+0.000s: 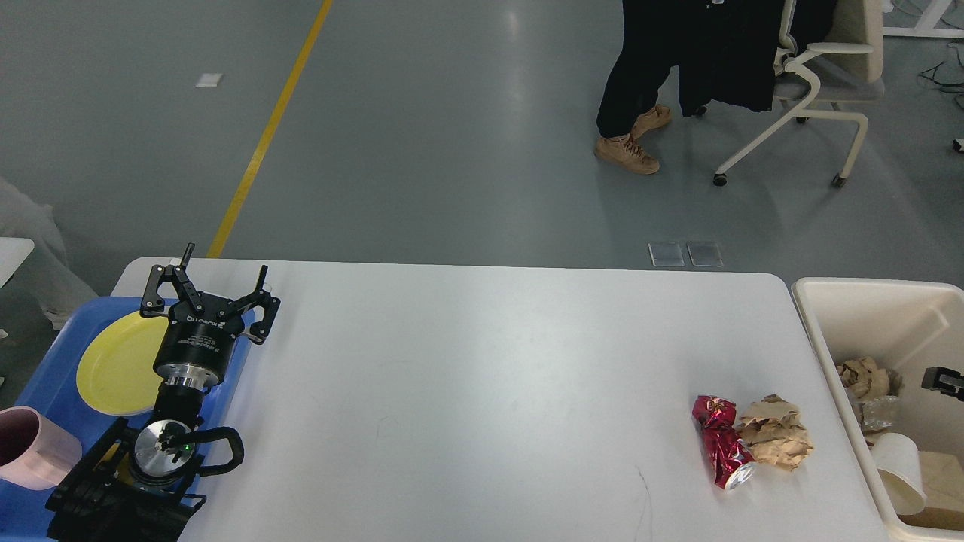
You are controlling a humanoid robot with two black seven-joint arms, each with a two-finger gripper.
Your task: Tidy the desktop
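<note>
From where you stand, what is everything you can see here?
desktop: one, white, centre
crushed can: one, red, desktop's right side
crumpled paper: one, brown, touching the can
bin: one, cream, right of the desktop, holding scraps
tray: one, blue, left edge
plate: one, yellow, on the tray
mug: one, pink, on the tray
chair: one, white, far right
person's legs: dark trousers, tan boots
left gripper: black, open, above the tray's edge
right gripper: black, barely visible over the bin

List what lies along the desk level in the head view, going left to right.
pink cup → yellow plate on the blue tray → left gripper, open → bare desktop → crushed red can → crumpled brown paper → cream bin.
</note>
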